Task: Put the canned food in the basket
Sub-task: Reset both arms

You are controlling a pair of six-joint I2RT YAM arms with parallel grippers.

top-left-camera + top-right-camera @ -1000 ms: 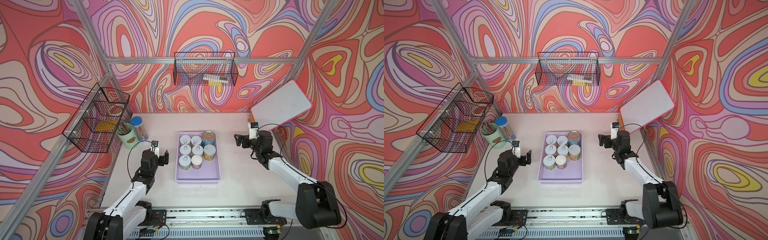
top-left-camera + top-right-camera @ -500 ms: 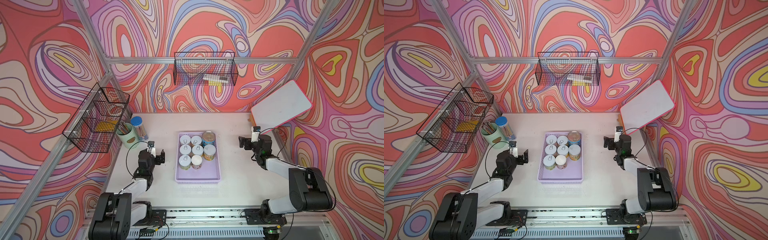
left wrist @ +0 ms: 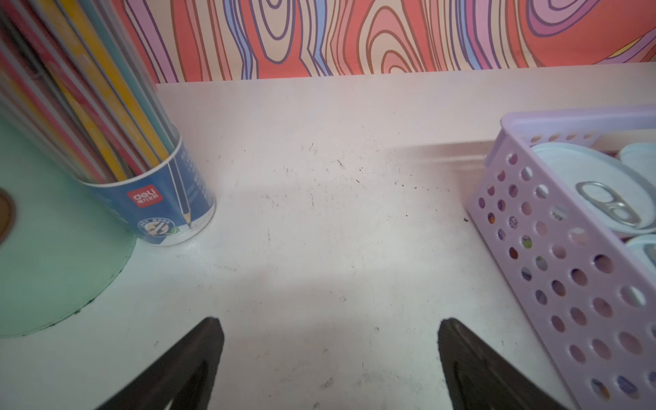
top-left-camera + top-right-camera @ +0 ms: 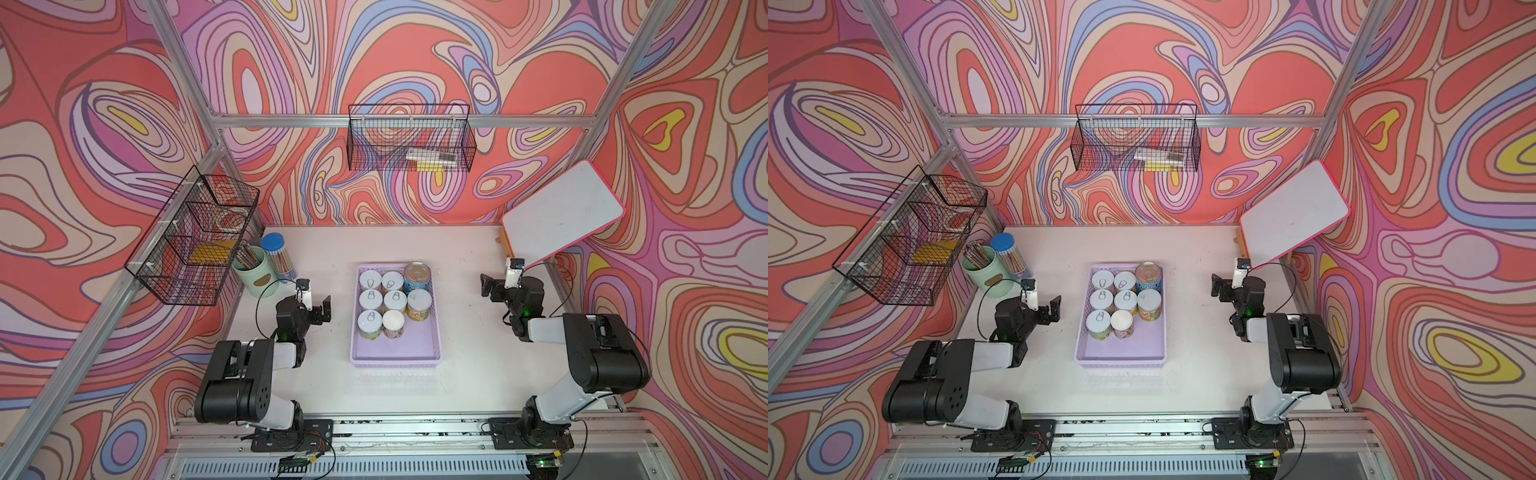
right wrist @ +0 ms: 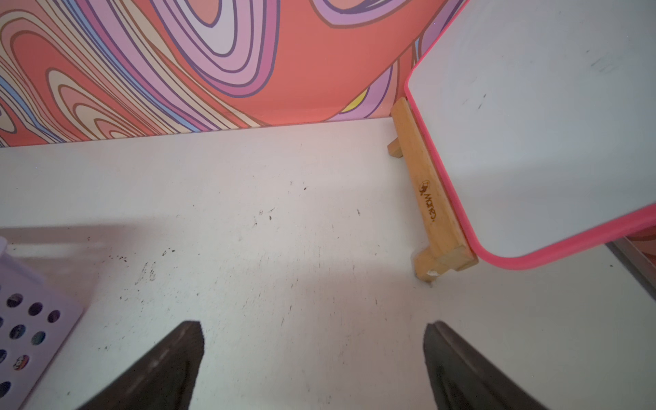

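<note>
Lavender basket [image 4: 395,362]: perforated plastic, sitting mid-counter between the two arms. The floor at the end nearest the arm bases is bare.
Canned food [image 4: 395,300]: eight tins counted in both top views. All are inside the basket, upright, and packed in three rows toward its far end.
Blue-label tin [image 4: 417,276]: taller than the rest, in the basket's far corner on the right arm's side.
Pull-tab tin [image 3: 600,202]: shows over the basket's wall in the left wrist view, lid up.
Counter [image 4: 465,332]: no tin shows outside the basket, on either long side or past either end.
Left gripper [image 3: 330,330]: jaws spread wide with only bare counter between them, holding nothing. It is near one long wall of the basket, not touching it.
Right gripper [image 5: 314,328]: jaws also wide apart and empty, off the basket's opposite long side and well apart from it.
Done: judging from these views, every tin in sight is already in the basket.
Left: nothing that the pictures show. The task looks complete unless a tin lies out of view.
Pencil tube [image 3: 159,198] and mint cup [image 3: 53,248]: they stand beyond the basket on the left arm's side. They are not food, so they stay out.
</note>
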